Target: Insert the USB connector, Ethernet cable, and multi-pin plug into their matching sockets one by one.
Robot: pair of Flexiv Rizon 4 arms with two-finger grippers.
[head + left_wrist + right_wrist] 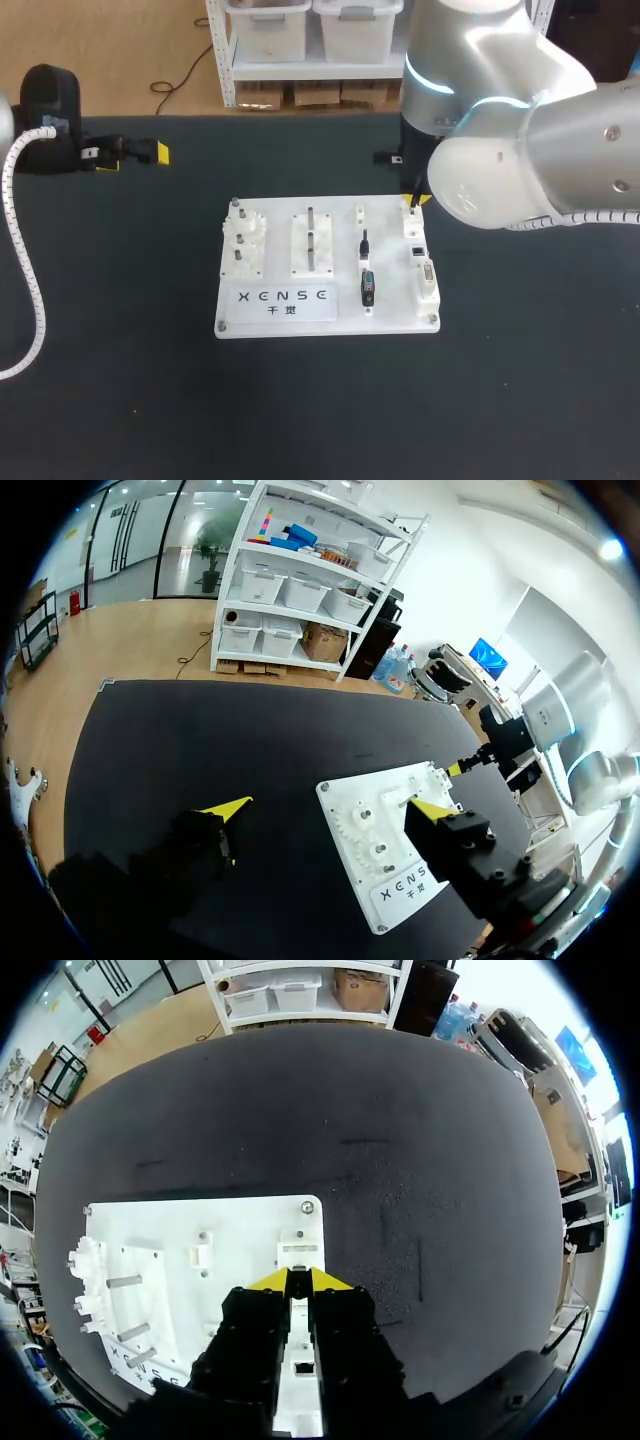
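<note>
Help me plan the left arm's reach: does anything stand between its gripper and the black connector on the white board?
The white gear fixture and white peg block on the white board lie between left gripper and black connector.

Broad table (pixel 120 400) with black matte top

The right arm (pixel 520 120) is silver-grey, with round joints and a light-blue glowing ring. The left arm (pixel 45 112) has a white spiral cable (pixel 20 250) and black, yellow-tipped fingers (pixel 460 845).
</note>
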